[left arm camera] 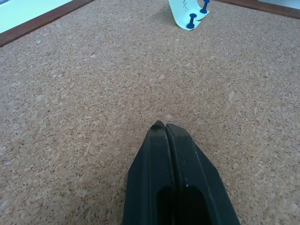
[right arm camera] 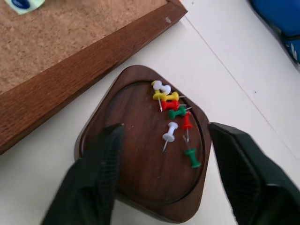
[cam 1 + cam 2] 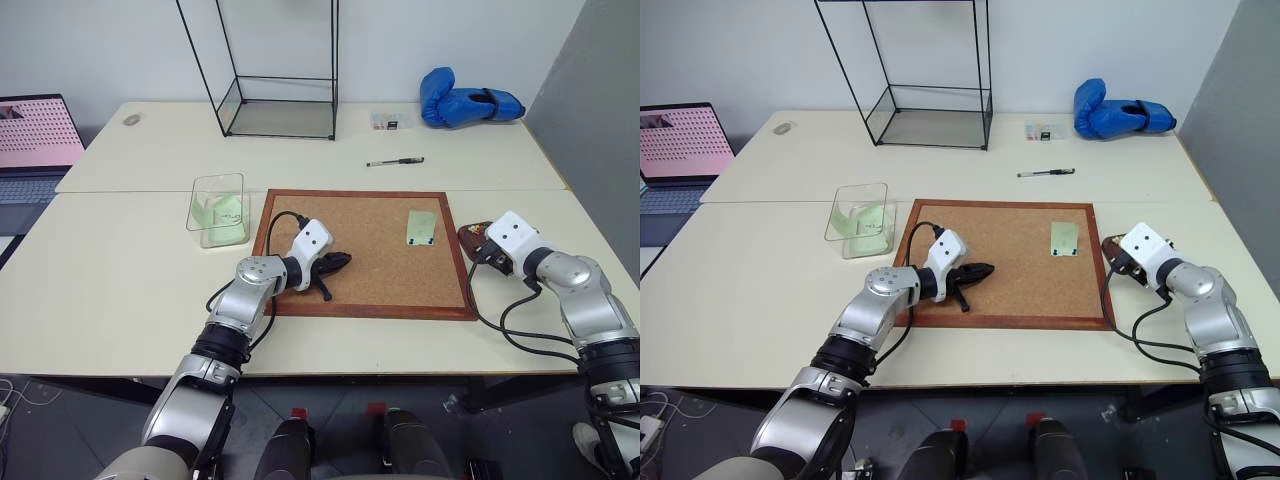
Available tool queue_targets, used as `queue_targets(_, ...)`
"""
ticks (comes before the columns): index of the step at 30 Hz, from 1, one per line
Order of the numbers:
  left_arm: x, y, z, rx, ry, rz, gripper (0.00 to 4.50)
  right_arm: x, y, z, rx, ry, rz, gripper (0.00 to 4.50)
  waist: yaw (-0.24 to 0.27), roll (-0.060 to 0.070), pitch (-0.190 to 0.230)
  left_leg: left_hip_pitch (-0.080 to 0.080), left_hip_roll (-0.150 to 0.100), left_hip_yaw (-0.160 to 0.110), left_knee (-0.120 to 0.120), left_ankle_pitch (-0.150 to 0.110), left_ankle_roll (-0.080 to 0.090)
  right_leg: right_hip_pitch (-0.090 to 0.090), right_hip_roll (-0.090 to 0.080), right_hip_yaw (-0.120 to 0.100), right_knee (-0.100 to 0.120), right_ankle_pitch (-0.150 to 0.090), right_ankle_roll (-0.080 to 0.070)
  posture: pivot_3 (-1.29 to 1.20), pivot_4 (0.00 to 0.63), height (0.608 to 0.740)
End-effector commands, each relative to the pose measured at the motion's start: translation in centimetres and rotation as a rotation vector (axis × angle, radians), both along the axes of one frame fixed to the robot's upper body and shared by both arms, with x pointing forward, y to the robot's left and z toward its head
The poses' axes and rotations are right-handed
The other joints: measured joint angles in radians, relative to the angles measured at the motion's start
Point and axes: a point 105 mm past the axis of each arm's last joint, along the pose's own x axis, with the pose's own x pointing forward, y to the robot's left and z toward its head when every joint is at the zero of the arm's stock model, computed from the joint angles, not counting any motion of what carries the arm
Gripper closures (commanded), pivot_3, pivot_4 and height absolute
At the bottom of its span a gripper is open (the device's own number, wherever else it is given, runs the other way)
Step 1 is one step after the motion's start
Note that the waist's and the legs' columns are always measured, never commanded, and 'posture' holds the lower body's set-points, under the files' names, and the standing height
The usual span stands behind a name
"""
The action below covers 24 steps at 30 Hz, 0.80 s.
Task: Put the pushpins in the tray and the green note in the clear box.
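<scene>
Both pincers point forward-down: left pincer [image 1: 165, 127] closed over the corkboard [image 3: 370, 250], right pincer [image 2: 164, 136] spread above the tray [image 2: 140, 154].

A corkboard [image 3: 365, 252] with a brown wooden frame lies on the pale table [image 3: 120, 280]. The left gripper [image 3: 335, 262] rests low over its near-left part, black fingers pressed together. A green note [image 3: 421, 227] sits pinned near the board's far-right corner. Just right of the frame, the right gripper [image 3: 481, 250] hangs over the dark tray [image 3: 470, 234]. Left of the board stands the clear box [image 3: 219, 209] — green paper inside it.
</scene>
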Motion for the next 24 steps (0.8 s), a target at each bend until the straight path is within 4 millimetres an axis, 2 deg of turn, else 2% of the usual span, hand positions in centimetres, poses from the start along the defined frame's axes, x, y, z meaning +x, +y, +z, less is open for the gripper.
queue_targets(1, -0.9, 0.3, -3.0, 0.066, 0.101, -0.006, 4.50, -0.2, 2.5, 3.1, 0.147, -0.045, 0.101, 0.81, 0.000, 0.000, 0.000, 0.000, 0.000, 0.000, 0.000, 0.000, 0.000, 0.000, 0.000, 0.000, 0.000, 0.000, 0.000, 0.00, 0.150, 0.740)
queue_targets(9, -0.9, 0.3, -3.0, 0.069, 0.099, -0.010, 4.50, -1.0, 7.6, 1.7, 0.379, 0.057, 0.210, 0.81, 0.000, 0.000, 0.000, 0.000, 0.000, -0.001, 0.000, 0.000, 0.000, 0.000, 0.000, 0.000, 0.000, 0.000, 0.000, 0.00, 0.150, 0.740)
queue_targets(15, -1.0, 0.4, -3.1, 0.071, 0.099, -0.008, 4.50, 0.1, 8.4, 0.8, 0.420, 0.061, 0.170, 0.81, 0.000, 0.000, 0.000, 0.000, 0.000, -0.001, 0.000, 0.000, 0.000, 0.000, 0.000, -0.001, 0.000, 0.000, 0.000, 0.00, 0.150, 0.740)
queue_targets(17, -1.0, 0.4, -3.1, 0.072, 0.101, -0.006, 4.50, 0.4, 8.4, 0.6, 0.423, 0.061, 0.161, 1.18, 0.000, 0.000, 0.000, 0.000, 0.000, -0.001, 0.000, 0.000, 0.000, 0.000, 0.000, -0.001, 0.000, 0.000, 0.000, 0.00, 0.150, 0.740)
queue_targets(18, -1.0, 0.5, -3.2, 0.072, 0.101, -0.006, 4.50, 0.6, 8.4, 0.5, 0.423, 0.060, 0.156, 1.19, 0.000, 0.000, 0.000, 0.000, 0.000, -0.001, 0.000, 0.000, 0.000, 0.000, 0.000, -0.001, 0.000, 0.000, 0.000, 0.00, 0.150, 0.740)
queue_targets(24, -1.1, 0.5, -3.2, 0.074, 0.099, -0.004, 4.50, 1.4, 8.2, 0.1, 0.430, 0.057, 0.136, 2.44, 0.000, 0.000, 0.000, 0.000, 0.000, -0.001, 0.000, 0.000, 0.000, 0.000, 0.000, -0.001, 0.000, 0.000, 0.000, 0.00, 0.150, 0.740)
